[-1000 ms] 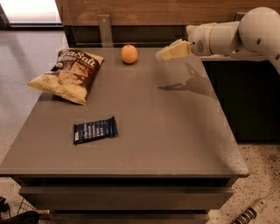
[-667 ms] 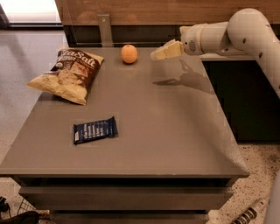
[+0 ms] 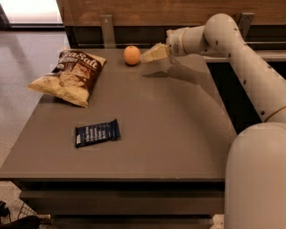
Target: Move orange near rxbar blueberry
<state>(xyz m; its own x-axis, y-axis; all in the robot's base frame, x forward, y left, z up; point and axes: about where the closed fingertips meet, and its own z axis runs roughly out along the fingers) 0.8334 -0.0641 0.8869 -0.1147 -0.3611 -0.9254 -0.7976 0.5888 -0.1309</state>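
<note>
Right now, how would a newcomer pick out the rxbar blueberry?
On the grey table, look near-left, in front of the chip bag. The rxbar blueberry lies there, far from the orange and the gripper beside it at the back. It alone is flat, navy, white-lettered.

This looks like an office or lab test space: a plain grey table (image 3: pixel 178 147) on a polished pale floor (image 3: pixel 27 58) before a wood-panelled wall (image 3: pixel 156 11), a chip bag (image 3: pixel 69 76) laid out, the robot's gripper (image 3: pixel 152 53) above the table's far end just beside the orange (image 3: pixel 132 55)
</note>
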